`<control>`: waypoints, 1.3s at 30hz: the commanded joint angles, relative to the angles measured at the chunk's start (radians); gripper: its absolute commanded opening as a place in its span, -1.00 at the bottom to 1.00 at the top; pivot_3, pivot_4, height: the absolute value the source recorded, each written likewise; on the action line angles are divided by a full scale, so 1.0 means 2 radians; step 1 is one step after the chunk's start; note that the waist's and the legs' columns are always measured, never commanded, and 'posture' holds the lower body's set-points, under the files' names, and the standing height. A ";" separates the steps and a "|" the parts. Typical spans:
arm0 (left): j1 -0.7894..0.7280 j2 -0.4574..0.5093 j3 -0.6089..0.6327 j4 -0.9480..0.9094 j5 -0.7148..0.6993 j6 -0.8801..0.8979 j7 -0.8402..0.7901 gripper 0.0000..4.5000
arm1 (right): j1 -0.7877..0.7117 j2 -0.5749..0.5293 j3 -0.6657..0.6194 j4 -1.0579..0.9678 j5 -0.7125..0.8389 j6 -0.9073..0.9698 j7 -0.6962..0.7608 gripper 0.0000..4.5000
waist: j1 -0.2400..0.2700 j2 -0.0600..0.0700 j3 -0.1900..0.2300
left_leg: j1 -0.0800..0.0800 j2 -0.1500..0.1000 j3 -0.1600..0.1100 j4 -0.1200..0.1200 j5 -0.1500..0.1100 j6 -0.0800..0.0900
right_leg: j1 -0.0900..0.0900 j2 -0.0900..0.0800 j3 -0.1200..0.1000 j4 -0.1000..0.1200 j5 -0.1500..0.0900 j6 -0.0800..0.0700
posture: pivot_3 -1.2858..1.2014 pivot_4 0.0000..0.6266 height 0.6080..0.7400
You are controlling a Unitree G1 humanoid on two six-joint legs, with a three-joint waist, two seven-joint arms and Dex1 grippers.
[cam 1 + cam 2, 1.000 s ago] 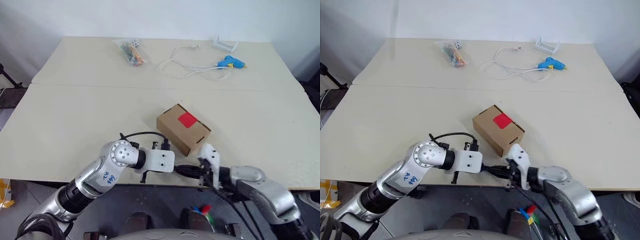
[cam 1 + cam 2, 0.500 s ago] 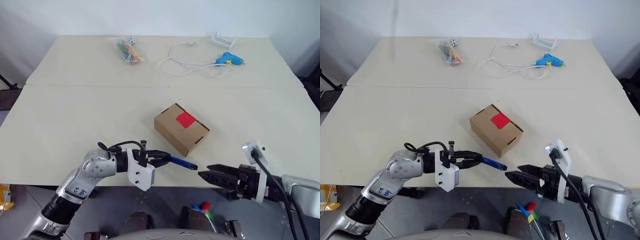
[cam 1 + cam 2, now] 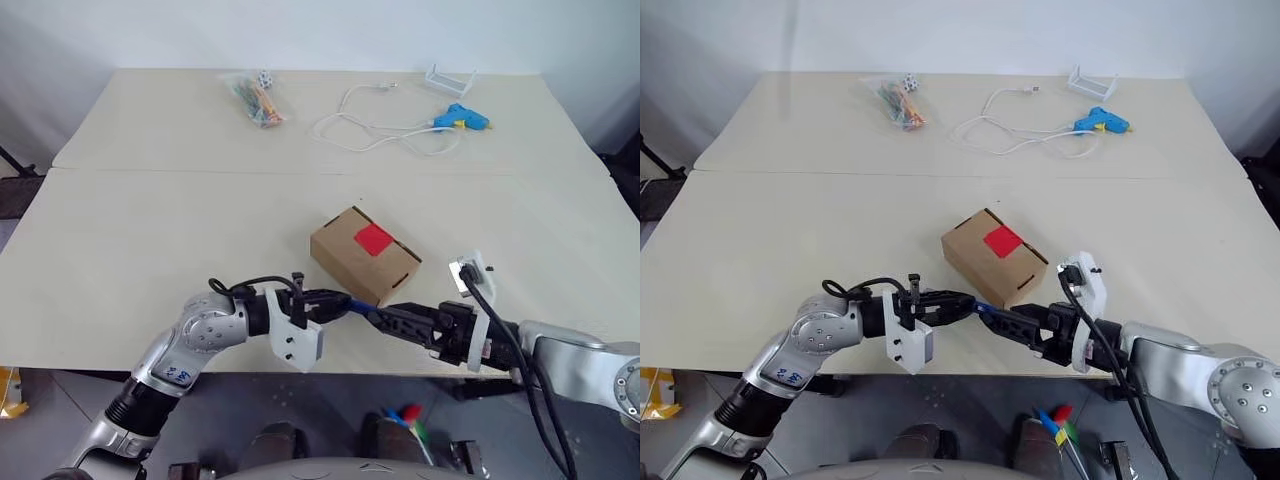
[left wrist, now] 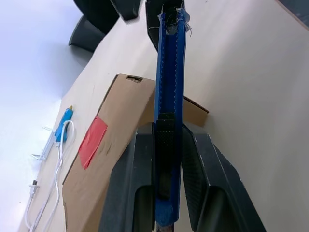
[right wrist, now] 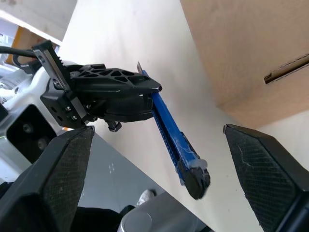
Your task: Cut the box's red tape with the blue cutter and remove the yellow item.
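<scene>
The brown box [image 3: 365, 257] lies near the table's front edge with the red tape [image 3: 373, 238] on its top, flaps down. My left gripper [image 3: 335, 300] is shut on the blue cutter [image 3: 357, 306], which it holds level just in front of the box, pointing right. My right gripper [image 3: 386, 315] faces it from the right. Its fingers [image 5: 63, 164] are open and stand wide on either side of the blue cutter's [image 5: 169, 128] free end without touching it. The left wrist view shows the blue cutter [image 4: 169, 92] clamped between my fingers, box [image 4: 120, 145] behind. The yellow item shows at the lower left, beyond the table's front edge.
At the far side lie a clear bag of colourful bits [image 3: 255, 97], a light-blue glue gun [image 3: 462, 120] with a looped white cord [image 3: 375, 130], and a small white stand [image 3: 450, 78]. A seam [image 3: 200, 171] crosses the tabletop. Both grippers hang over the table's front edge [image 3: 120, 355].
A second ago both grippers met at the cutter. My right gripper let go and drew back right, then returned, open, around its free end. My left gripper turned, still holding it.
</scene>
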 commanded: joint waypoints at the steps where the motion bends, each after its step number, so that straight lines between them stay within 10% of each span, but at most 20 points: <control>1: -0.003 -0.003 0.002 -0.010 0.000 -0.003 0.007 -0.81 | -0.008 0.013 0.007 0.001 -0.014 -0.002 0.000 0.58 | 0.000 0.000 0.000 | 0.000 0.000 0.000 0.000 0.000 0.000 | 0.000 0.000 0.000 0.000 0.000 0.000 | 0.03 -0.52 1.00; 4: -0.004 -0.004 0.002 -0.009 0.001 -0.002 0.007 -0.81 | -0.012 0.025 0.014 0.004 -0.022 0.000 0.003 0.13 | -0.001 0.000 0.000 | -0.002 0.000 -0.001 0.001 0.000 0.000 | 0.000 0.000 -0.001 0.000 0.000 0.000 | 0.03 -0.52 1.00; 17: -0.006 -0.002 0.003 -0.006 0.000 0.001 0.004 -0.81 | -0.013 0.064 0.015 0.016 -0.054 0.002 0.011 0.13 | -0.001 0.000 0.000 | -0.002 0.000 -0.002 0.001 0.000 0.000 | -0.001 0.001 -0.002 0.000 0.000 0.000 | 0.03 -0.52 1.00; 26: -0.009 -0.002 0.003 -0.007 0.001 0.007 0.005 -0.81 | -0.008 0.082 0.014 0.022 -0.075 0.007 0.025 -0.94 | -0.001 0.000 0.000 | -0.002 0.000 -0.002 0.001 0.000 0.000 | -0.001 0.001 -0.002 0.000 0.000 0.000 | 0.03 -0.52 1.00; 39: 0.000 0.006 0.004 -0.017 -0.055 0.024 -0.027 -0.67 | 0.001 0.101 0.006 0.026 -0.075 0.004 0.045 -0.93 | -0.001 0.000 0.000 | -0.002 0.000 -0.002 0.001 0.000 0.000 | -0.001 0.001 -0.002 0.000 0.000 0.000 | 0.03 -0.52 1.00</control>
